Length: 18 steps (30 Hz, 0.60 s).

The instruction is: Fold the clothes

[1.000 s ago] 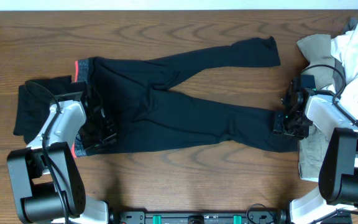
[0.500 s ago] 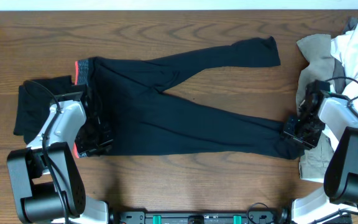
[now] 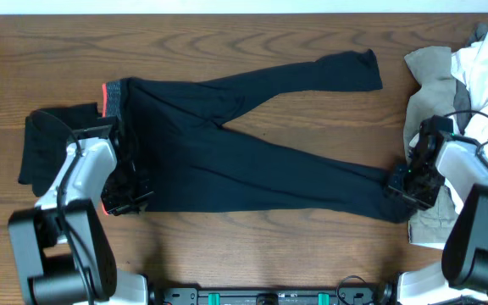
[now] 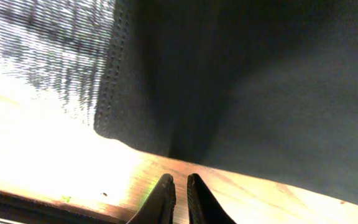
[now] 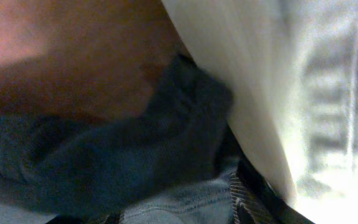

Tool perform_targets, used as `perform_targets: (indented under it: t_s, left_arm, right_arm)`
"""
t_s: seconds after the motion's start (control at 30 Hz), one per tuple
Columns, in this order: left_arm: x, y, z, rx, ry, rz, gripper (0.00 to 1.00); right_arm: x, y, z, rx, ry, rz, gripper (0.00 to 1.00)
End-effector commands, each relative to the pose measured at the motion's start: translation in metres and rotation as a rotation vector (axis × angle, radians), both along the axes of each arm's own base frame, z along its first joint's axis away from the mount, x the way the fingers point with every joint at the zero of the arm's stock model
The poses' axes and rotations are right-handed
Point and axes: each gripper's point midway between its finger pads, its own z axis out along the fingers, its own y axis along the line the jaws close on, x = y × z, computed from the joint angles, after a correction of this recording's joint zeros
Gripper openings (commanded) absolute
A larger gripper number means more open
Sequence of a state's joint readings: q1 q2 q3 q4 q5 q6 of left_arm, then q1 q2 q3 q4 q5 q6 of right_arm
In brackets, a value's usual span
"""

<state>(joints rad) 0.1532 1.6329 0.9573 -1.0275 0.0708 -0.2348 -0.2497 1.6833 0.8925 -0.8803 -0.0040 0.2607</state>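
While the soft, limp navy trousers (image 3: 244,161) lie flat across the table (image 3: 227,34), probably best taken by waistband (image 3: 113,91) and hem (image 3: 394,202), the left gripper (image 4: 179,182) sits pinched closed beside the waist corner, and the right gripper (image 3: 413,180), at the hem, is partly open.

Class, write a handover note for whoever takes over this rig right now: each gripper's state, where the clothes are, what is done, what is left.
Left gripper: shut, at the trousers' waist end, near edge; no cloth seen between its fingers.
Right gripper: at the near leg's cuff; partly open.
Trousers lie flat, legs apart, unfolded.
Black garment at left, white and khaki pile at right.
Done: trousers spread out. Left: fold them, then the pile.
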Motion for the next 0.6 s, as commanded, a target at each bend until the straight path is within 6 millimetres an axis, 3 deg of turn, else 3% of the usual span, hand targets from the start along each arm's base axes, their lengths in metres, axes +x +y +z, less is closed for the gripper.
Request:
perform_targets:
  t_s: [0.0,0.1,0.17,0.2,0.3,0.43,0.57]
  left_arm:
    - [0.016,0.004,0.023,0.033,-0.139,-0.004,0.11]
    - [0.04,0.005,0.045,0.047,-0.316,-0.004,0.17]
    - [0.06,0.006,0.061,0.054,-0.448,-0.004,0.42]
    - [0.072,0.007,0.07,0.059,-0.517,-0.005,0.49]
    - [0.102,0.008,0.087,0.073,-0.666,-0.014,0.52]
    - [0.132,-0.003,0.089,0.052,-0.756,-0.066,0.52]
    - [0.152,-0.018,0.072,0.029,-0.765,-0.14,0.52]
  right_arm:
    - [0.021,-0.003,0.036,-0.01,-0.168,0.055,0.57]
    - [0.053,0.005,0.078,0.018,-0.388,0.124,0.63]
    - [0.072,0.009,0.104,0.018,-0.525,0.158,0.67]
    - [0.081,0.009,0.115,0.006,-0.589,0.168,0.7]
    - [0.104,0.008,0.138,-0.036,-0.722,0.201,0.75]
    - [0.134,0.014,0.143,-0.063,-0.816,0.29,0.76]
    - [0.162,0.022,0.129,-0.076,-0.853,0.38,0.76]
